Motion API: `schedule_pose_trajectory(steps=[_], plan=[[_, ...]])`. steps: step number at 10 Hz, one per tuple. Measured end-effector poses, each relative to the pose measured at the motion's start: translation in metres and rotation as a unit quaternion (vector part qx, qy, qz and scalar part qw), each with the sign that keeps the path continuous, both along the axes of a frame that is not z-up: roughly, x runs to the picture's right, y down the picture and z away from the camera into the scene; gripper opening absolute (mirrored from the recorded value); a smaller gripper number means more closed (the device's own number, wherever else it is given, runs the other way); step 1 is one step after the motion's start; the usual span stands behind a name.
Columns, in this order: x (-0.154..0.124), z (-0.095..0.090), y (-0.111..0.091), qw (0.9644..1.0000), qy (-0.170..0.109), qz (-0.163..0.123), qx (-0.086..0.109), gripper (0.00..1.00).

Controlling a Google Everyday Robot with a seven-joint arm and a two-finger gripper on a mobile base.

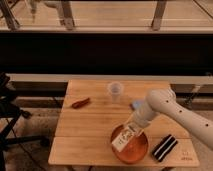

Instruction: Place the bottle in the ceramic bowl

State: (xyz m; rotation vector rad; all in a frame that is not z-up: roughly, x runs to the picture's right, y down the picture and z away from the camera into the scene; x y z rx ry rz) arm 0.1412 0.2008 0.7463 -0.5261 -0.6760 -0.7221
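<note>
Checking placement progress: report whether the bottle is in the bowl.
In, tilted: the bottle lies over the ceramic bowl interior, gripper at its upper end.
</note>
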Motion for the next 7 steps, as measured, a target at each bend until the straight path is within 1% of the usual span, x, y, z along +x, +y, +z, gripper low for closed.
schedule_pose_trajectory(steps=[1,2,3,4,5,7], plan=[[0.0004,-0.0001,-0.0004,1.0000,0.000,-0.001,0.001,0.55],[0.0011,0.0000,-0.0004,1.0000,0.000,-0.001,0.001,0.67],[0.0020,0.0003,0.0000,1.0000,0.000,-0.001,0.001,0.75],[0.0027,0.0005,0.0001,1.0000,0.001,-0.002,0.002,0.78],[0.0035,0.0006,0.0000,1.0000,0.001,-0.003,0.003,0.76],[0.0046,0.0005,-0.0009,1.0000,0.001,-0.004,0.005,0.62]])
